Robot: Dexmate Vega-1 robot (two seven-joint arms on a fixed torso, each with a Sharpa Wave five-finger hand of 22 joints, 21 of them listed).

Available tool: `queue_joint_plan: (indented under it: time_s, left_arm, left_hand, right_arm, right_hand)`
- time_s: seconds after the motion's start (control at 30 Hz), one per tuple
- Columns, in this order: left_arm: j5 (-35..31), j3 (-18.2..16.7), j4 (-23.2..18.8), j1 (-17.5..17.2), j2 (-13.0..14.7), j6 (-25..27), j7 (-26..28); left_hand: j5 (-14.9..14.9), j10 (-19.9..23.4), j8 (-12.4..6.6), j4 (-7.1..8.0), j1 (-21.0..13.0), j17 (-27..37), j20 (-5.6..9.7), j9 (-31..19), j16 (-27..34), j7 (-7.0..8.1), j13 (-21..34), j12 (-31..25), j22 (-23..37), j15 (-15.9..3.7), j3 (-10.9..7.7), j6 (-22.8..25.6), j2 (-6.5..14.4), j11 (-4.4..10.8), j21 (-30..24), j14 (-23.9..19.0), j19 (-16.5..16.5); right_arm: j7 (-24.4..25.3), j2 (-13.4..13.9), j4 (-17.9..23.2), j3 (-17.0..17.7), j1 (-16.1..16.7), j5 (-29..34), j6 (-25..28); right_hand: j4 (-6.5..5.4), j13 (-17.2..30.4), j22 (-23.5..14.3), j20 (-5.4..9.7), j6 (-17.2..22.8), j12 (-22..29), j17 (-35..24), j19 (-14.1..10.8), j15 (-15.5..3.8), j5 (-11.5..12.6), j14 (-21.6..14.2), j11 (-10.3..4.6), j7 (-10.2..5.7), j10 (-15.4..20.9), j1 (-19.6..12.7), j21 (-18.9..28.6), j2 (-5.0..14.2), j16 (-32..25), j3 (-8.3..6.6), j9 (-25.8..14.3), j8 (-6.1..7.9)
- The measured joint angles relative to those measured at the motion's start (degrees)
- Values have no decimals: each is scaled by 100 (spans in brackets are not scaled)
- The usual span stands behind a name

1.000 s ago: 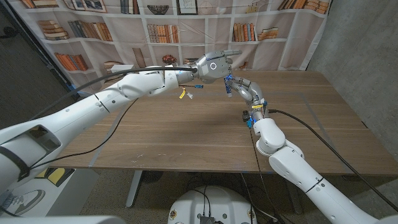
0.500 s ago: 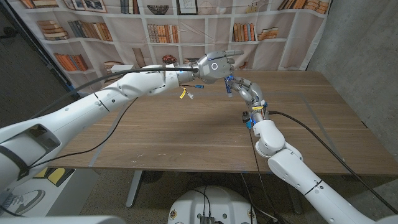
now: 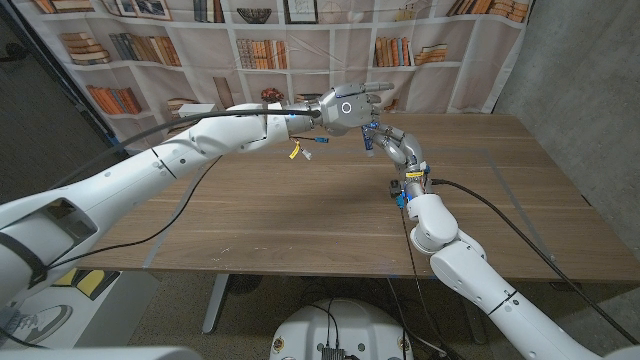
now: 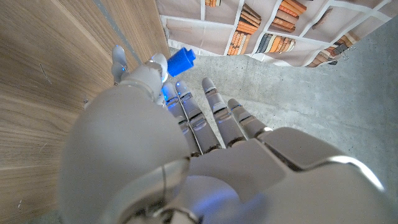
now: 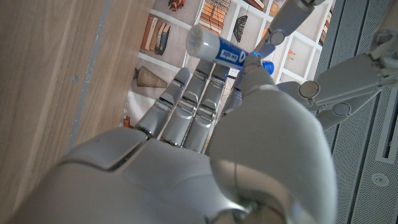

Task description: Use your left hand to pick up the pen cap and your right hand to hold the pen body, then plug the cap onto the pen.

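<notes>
Blue cap (image 4: 181, 61) was pinched at the tips of the left robot hand (image 3: 345, 107), sticking out past the fingers so its mouth could meet the pen, I'd guess. Right robot hand (image 3: 394, 143) gripped the pen body (image 5: 219, 48), a white and blue barrel held crosswise with one end poking free, probably for the same reason. Both were up in the air over the far side of the wooden worktop (image 3: 300, 210), nearly touching. Looked like the lining-up stage; can't tell if the cap was on yet.
</notes>
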State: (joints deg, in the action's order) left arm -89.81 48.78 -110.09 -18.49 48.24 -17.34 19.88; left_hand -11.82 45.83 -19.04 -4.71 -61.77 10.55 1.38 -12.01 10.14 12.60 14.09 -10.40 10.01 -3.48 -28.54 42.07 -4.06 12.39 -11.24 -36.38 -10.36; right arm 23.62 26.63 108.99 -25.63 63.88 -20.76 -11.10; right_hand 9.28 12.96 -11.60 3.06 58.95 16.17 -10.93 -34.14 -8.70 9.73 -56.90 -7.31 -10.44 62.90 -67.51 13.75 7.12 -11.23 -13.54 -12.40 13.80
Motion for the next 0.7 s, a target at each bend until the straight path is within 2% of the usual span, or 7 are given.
queue_joint_plan:
  time_s: [0.13,0.33,0.4,0.43,0.57,0.7]
  left_arm:
    - [-11,0,-16,-1,18,-2,15]
    - [-13,-12,-44,-30,52,2,36]
    - [-14,-36,-73,-44,78,9,38]
    - [-14,-40,-77,-46,82,12,38]
    - [-15,-76,-120,-63,120,31,37]
    - [-13,-122,-176,-85,154,47,34]
  left_hand:
    - [-58,-237,45,47,90,0,25,12,0,-20,0,0,26,12,50,-156,-86,-7,0,133,59]
    - [-110,-372,92,70,300,27,-6,13,0,-1,0,-23,28,22,155,-286,-151,-8,0,244,89]
    - [-154,-466,131,111,352,27,0,13,0,-13,1,-23,27,28,194,-351,-203,-2,0,324,120]
    - [-167,-506,131,115,354,27,-14,12,0,-10,0,-23,27,43,198,-392,-205,-1,0,349,142]
    - [-218,-599,189,148,421,27,-37,12,0,-12,1,-23,27,64,230,-473,-270,-10,0,451,181]
    - [-219,-659,209,179,488,26,-37,13,0,18,1,-23,27,54,261,-505,-247,-11,0,502,181]
  right_arm:
    - [-9,-4,-7,2,-6,-9,-2]
    - [-11,-10,-12,3,-10,-15,-2]
    - [-8,-10,-12,3,-11,-15,0]
    - [-8,-10,-12,3,-11,-15,1]
    - [10,-16,-10,3,-6,-11,15]
    - [35,-23,0,2,7,5,28]
  right_hand:
    - [0,20,0,0,0,0,0,0,0,-3,0,0,0,0,0,0,0,0,0,-2,0]
    - [0,25,0,0,3,-1,26,0,0,-4,0,0,-3,0,0,0,0,0,0,-3,0]
    - [-30,25,0,0,171,-1,16,0,0,-17,0,0,-171,0,0,0,0,0,-30,-4,-1]
    - [-90,37,0,0,206,-1,22,0,0,-11,0,9,-206,9,3,0,2,0,-89,-32,2]
    - [-94,41,1,0,225,-1,28,0,0,4,0,20,-225,21,47,0,46,-1,-92,-10,4]
    - [-94,33,1,0,225,-1,26,0,0,4,0,21,-226,21,47,0,46,-1,-92,-9,4]
